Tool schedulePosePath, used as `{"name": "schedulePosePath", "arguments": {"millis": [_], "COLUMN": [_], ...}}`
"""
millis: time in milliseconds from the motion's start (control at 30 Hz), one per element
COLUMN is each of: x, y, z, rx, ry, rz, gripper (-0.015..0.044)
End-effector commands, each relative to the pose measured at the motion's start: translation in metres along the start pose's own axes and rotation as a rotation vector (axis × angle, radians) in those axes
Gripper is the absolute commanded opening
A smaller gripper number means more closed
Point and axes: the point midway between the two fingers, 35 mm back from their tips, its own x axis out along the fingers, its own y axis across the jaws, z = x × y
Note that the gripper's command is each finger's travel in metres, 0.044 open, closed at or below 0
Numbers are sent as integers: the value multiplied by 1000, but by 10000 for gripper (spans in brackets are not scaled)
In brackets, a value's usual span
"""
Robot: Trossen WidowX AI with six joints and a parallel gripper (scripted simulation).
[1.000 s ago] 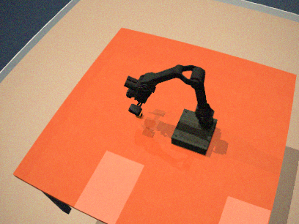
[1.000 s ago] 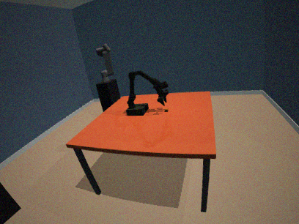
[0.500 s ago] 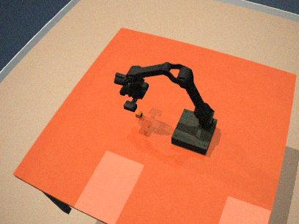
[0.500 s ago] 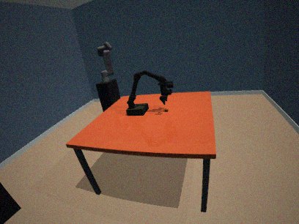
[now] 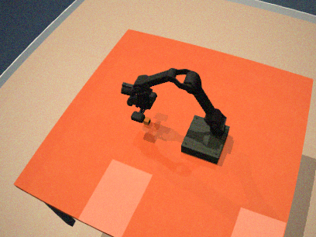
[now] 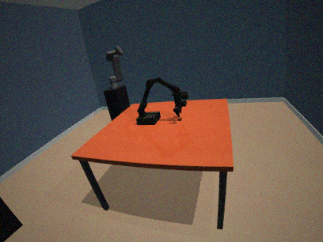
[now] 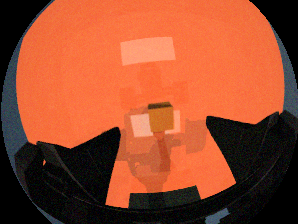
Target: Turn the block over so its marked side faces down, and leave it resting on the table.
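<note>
A small ochre block rests on the orange table. In the wrist view its plain ochre face is toward the camera, and a narrow dark side shows along its upper edge; whether that is the mark or shade, I cannot tell. The underside is hidden. My gripper is open and empty, pointing down close to the block. In the wrist view the block appears in the gap between the two fingertips. The exact height of the fingertips over the table is unclear.
The arm's dark base stands on the table beside the block. Pale rectangular patches show on the table. Another arm stands on a dark pedestal behind the table.
</note>
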Motion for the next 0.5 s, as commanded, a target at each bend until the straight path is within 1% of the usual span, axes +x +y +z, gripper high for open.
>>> {"name": "schedulePosePath", "arguments": {"millis": [0,467], "x": [11,29], "y": [0,0], "z": [-3,-3], "rx": [0,0], "ry": [16,16], "rz": [3,3], "gripper": [440,440]}}
